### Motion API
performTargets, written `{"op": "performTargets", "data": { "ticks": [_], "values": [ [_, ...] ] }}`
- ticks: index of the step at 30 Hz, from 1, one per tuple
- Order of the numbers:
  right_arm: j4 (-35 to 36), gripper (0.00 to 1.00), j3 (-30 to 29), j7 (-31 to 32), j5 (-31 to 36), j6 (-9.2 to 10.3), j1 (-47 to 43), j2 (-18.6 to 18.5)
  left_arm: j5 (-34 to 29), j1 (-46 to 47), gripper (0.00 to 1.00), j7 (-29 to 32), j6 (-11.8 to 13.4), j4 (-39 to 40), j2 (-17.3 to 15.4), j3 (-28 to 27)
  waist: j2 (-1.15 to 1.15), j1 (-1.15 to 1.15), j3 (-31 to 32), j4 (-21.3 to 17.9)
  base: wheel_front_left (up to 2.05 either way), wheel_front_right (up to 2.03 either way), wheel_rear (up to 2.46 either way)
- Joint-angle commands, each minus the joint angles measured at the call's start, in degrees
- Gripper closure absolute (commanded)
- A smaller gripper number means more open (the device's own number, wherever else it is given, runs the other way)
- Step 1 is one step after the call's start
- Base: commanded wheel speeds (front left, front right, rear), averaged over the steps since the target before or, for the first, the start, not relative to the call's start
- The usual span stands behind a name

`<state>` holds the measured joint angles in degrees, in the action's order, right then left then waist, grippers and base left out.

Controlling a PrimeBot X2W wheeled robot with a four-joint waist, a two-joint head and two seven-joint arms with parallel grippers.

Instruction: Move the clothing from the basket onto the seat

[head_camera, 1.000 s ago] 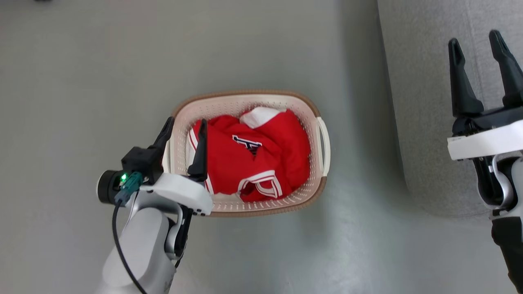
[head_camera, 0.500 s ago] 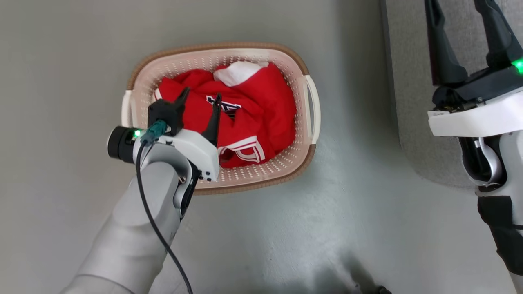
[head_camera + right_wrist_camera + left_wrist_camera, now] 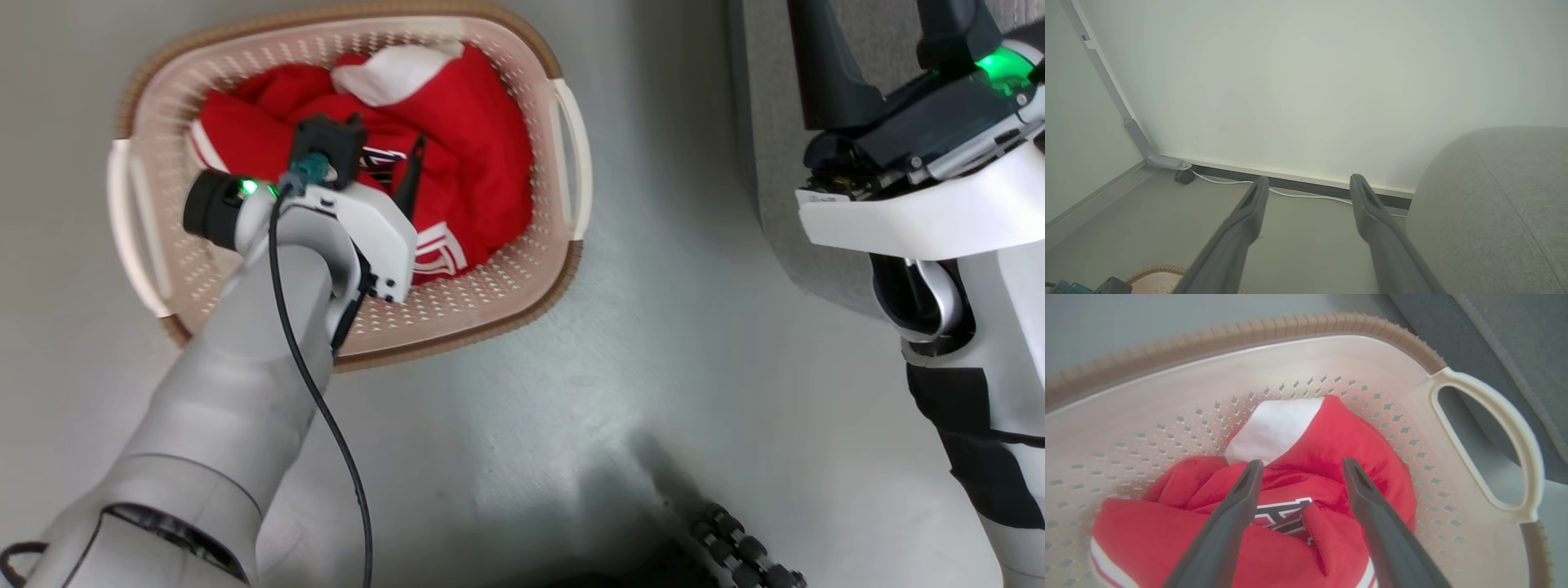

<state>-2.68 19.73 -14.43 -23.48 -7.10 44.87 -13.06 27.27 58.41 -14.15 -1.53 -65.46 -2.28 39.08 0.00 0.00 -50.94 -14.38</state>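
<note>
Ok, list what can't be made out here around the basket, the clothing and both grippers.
Clothing: crumpled in a heap; number of garments unclear, both views.
Emblem: partly under folds and the left gripper fingers, left wrist view.
Basket floor: covered by clothing.
Right gripper: fingertips cut off by head view's top edge.
Seat: a corner in view; frame edges crop the rest.

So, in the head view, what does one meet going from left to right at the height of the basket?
left handle → left gripper → right handle → floor → seat → right gripper
</note>
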Motion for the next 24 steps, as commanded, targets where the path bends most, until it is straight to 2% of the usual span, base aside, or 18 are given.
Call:
{"op": "performTargets", "data": {
  "ticks": [1, 8, 13, 24],
  "values": [
    [2.1, 0.00, 1.0, -0.6, -0.7, -0.39, -0.3, 0.5, 0.0, 1.6, 0.00, 0.2, -0.6, -1.3, -0.6, 0.1, 0.00, 0.00, -2.4, -2.2, 0.00, 0.00, 0.00],
    [3.2, 0.00, 2.0, -0.6, -1.0, -0.39, 0.8, 1.9, -1.8, 5.6, 0.00, 2.0, -0.1, -6.0, -0.7, 3.4, 0.00, 0.00, -4.4, -3.5, 0.00, 0.00, 0.00],
    [3.9, 0.00, 1.8, -0.6, -1.6, -0.39, 1.2, 2.5, -4.0, 8.1, 0.00, 3.3, 1.1, -7.5, -2.1, 5.7, 0.00, 0.00, -5.7, -4.5, 0.00, 0.00, 0.00],
    [4.0, 0.00, 1.0, -0.6, -2.0, -0.39, -0.1, 2.9, -5.7, 9.8, 0.00, 12.3, 0.8, -8.4, -3.2, 8.9, 0.00, 0.00, -6.9, -4.7, 0.00, 0.00, 0.00]
  ]
}}
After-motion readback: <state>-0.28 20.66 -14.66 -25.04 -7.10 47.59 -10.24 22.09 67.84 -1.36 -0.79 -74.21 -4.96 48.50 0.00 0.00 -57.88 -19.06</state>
